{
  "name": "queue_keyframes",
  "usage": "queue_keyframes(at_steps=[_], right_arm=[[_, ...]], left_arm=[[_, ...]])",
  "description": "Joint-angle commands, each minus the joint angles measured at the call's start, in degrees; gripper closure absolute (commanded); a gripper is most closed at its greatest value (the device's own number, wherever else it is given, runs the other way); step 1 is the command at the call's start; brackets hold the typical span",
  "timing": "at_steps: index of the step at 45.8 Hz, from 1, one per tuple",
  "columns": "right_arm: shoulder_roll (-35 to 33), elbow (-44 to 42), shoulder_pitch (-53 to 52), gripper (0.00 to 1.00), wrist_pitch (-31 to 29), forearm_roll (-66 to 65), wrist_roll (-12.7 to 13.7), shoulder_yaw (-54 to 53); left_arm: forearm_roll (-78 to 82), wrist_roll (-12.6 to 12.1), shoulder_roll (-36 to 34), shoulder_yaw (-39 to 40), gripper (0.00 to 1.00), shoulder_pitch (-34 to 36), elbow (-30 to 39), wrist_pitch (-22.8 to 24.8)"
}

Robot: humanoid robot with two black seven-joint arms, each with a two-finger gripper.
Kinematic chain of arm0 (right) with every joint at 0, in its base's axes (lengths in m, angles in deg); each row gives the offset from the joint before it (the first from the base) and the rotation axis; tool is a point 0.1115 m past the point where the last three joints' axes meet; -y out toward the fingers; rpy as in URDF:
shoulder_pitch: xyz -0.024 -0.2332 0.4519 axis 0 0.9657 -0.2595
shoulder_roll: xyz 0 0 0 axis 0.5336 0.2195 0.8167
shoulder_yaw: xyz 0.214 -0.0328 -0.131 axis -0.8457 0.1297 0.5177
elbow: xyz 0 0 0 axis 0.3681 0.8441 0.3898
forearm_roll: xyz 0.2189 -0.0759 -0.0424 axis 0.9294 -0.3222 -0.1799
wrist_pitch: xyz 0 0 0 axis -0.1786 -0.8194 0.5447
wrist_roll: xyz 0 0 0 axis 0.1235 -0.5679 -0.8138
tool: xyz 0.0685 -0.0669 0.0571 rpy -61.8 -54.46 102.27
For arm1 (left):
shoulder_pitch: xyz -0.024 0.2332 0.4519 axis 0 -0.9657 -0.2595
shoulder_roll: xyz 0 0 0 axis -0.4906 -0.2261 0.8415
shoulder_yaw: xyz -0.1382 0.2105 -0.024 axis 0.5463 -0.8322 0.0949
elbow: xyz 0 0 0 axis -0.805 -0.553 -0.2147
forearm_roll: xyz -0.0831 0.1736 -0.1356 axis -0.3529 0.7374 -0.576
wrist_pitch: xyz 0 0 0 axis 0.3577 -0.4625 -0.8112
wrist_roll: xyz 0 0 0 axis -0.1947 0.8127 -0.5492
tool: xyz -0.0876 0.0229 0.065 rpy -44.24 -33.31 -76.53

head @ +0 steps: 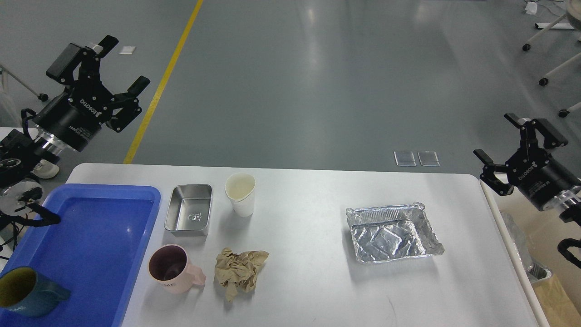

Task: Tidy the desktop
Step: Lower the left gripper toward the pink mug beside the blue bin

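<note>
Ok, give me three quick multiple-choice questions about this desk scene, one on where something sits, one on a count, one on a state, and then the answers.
1. Where is the blue mug?
A. Inside the blue tray
B. On the bare desktop
C. In the foil tray

2. How many mugs with handles are in view?
A. One
B. Two
C. Four

3. What state is the brown paper in?
A. Folded flat
B. Rolled into a tube
C. Crumpled

Answers:
1. A, since the blue mug stands in the tray's near left corner.
2. B, since there is the blue mug and a pink mug beside the tray; the white paper cup has no handle.
3. C, since the paper lies in a creased wad right of the pink mug.
</note>
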Motion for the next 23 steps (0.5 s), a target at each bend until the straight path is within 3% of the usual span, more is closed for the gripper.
queue_keyframes(at_steps=[1,12,20,23], right_arm=[[0.1,0.0,-0.1,0.0,0.1,0.0,0.0,0.0],[0.6,0.1,0.0,0.0,0.4,-0.1,0.1,0.0],[0.6,0.1,0.3,0.0,0.4,-0.2,0.1,0.1],[1.3,0.1,0.4,0.0,0.4,-0.4,0.1,0.0]], left_arm=[[0.5,-4.2,-6.7,-4.1,0.02,0.0,5.2,-3.4],[0.8,-8.0,-16.7,-7.5,0.04,-0.7,15.6,-0.8],[4.9,-19.9,-23.0,-7.4,0.05,-0.2,18.0,0.1],[8.4,-22.7,-24.8,-7.2,0.05,0.3,18.2,1.6]])
